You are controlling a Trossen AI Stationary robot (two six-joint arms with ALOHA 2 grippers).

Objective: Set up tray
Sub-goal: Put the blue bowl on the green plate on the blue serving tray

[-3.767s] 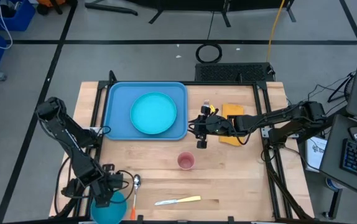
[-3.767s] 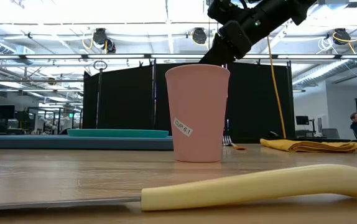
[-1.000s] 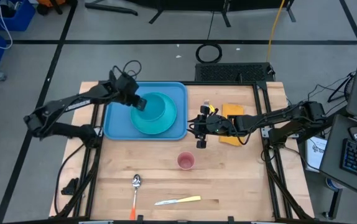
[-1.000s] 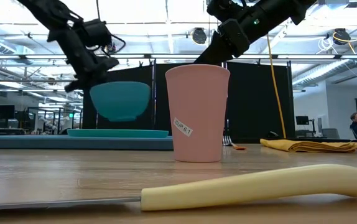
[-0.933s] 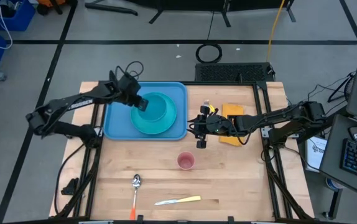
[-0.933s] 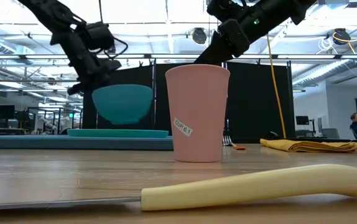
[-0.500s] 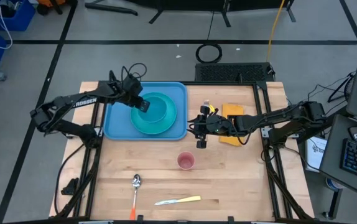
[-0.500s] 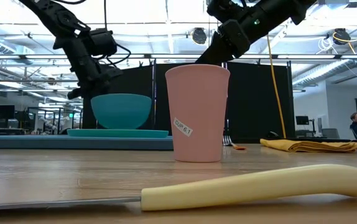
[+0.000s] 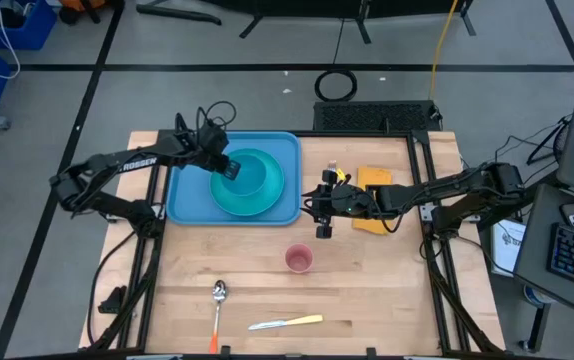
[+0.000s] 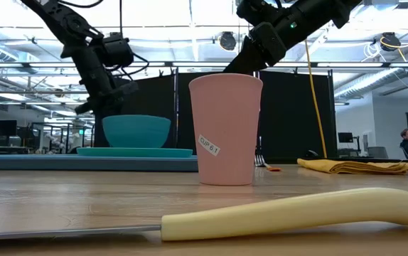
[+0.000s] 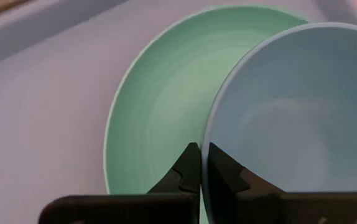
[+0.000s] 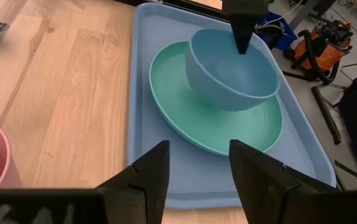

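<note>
1. Tray (image 9: 185, 195) sits at the far left part of the counter (image 9: 367, 290), flat and square to its edge, so it serves as the base on which the setting is gathered.
2. A teal plate (image 9: 225, 201) lies in the tray's middle, and a teal bowl (image 9: 252, 172) rests on it, toward the plate's far side rather than centred; the low view shows the bowl's foot down on the plate.
3. The left gripper (image 11: 198, 163) has its jaws pinched shut on the bowl's rim, one finger inside the wall and one outside, a hold that keeps the bowl level while it is set down. My guess is that letting go comes next.
4. The right gripper (image 12: 198, 163) waits above the counter just right of the tray, jaws apart and holding nothing.
5. A pink cup (image 9: 299, 260), a spoon (image 9: 218, 297), a yellow-handled knife (image 9: 287, 322) and a yellow napkin (image 9: 375, 182) lie off the tray, probably still to be brought over.
</note>
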